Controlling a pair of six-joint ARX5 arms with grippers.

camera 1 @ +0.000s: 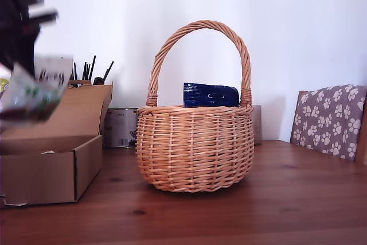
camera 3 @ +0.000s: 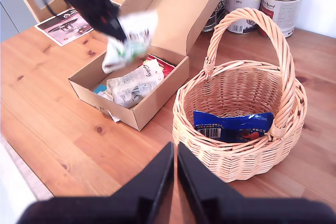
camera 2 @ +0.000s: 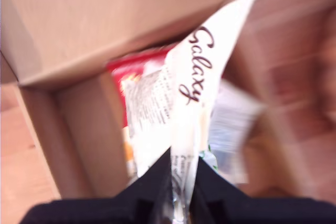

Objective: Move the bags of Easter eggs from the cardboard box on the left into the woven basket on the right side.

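Note:
My first gripper [camera 2: 181, 182] is shut on a white bag of Easter eggs [camera 2: 195, 72] printed "Galaxy", and holds it in the air above the open cardboard box [camera 3: 157, 98]. The exterior view shows this bag [camera 1: 31, 93] blurred at its left, over the box [camera 1: 51, 167]. More bags lie in the box, a white one [camera 3: 134, 85] and a red one [camera 3: 164, 64]. A dark blue bag [camera 3: 231, 125] rests inside the woven basket [camera 3: 252, 163], and pokes above its rim [camera 1: 195, 110]. High over the table, on the near side of the basket, my second gripper [camera 3: 176, 166] is shut on nothing.
Two tin cans [camera 3: 281, 1] stand behind the basket, one of them [camera 1: 120, 127] visible between box and basket. A pot of pens [camera 1: 89, 73] rises behind the box flap. A paw-print chair back [camera 1: 332, 119] is at the exterior view's right. A leaflet [camera 3: 65, 20] lies beyond the box.

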